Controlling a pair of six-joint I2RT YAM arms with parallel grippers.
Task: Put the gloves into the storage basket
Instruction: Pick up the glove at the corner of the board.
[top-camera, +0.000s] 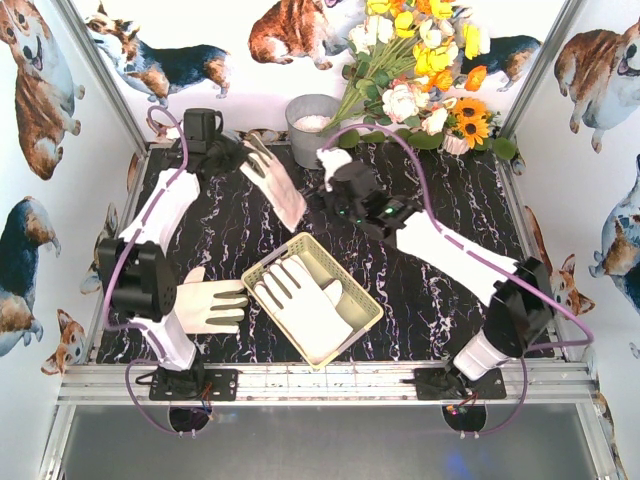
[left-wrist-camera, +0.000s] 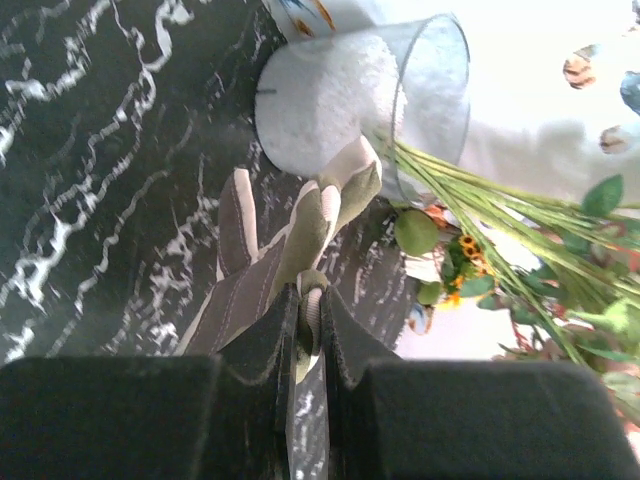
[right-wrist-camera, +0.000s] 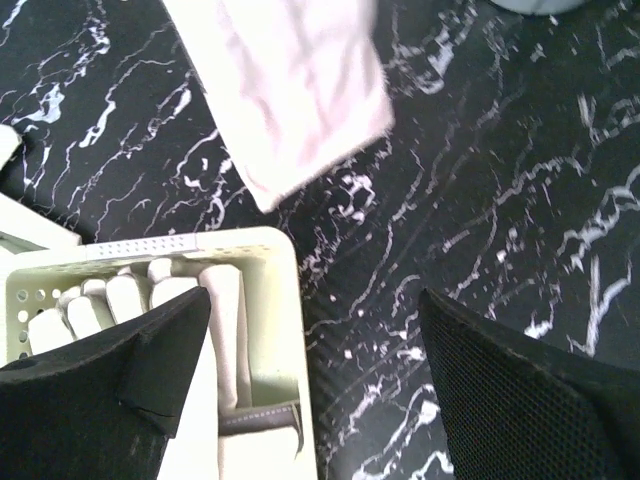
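My left gripper (top-camera: 232, 157) is shut on a cream-white glove (top-camera: 273, 182) with dark grey strips. The glove hangs above the back of the table; in the left wrist view my gripper (left-wrist-camera: 308, 300) pinches its edge and the glove (left-wrist-camera: 290, 235) stretches away from it. The pale yellow-green storage basket (top-camera: 358, 293) lies at the front middle with gloves (top-camera: 300, 297) in it. Another glove (top-camera: 210, 305) lies flat on the table to the basket's left. My right gripper (top-camera: 326, 204) is open and empty just behind the basket; in the right wrist view it (right-wrist-camera: 315, 335) hovers over the basket's rim (right-wrist-camera: 270, 290), with the hanging glove (right-wrist-camera: 290, 90) beyond.
A grey metal bucket (top-camera: 310, 125) with white filling stands at the back, next to a bunch of artificial flowers (top-camera: 420, 60); the bucket also shows in the left wrist view (left-wrist-camera: 350, 90). Walls printed with corgis close in the black marble table (top-camera: 450, 190).
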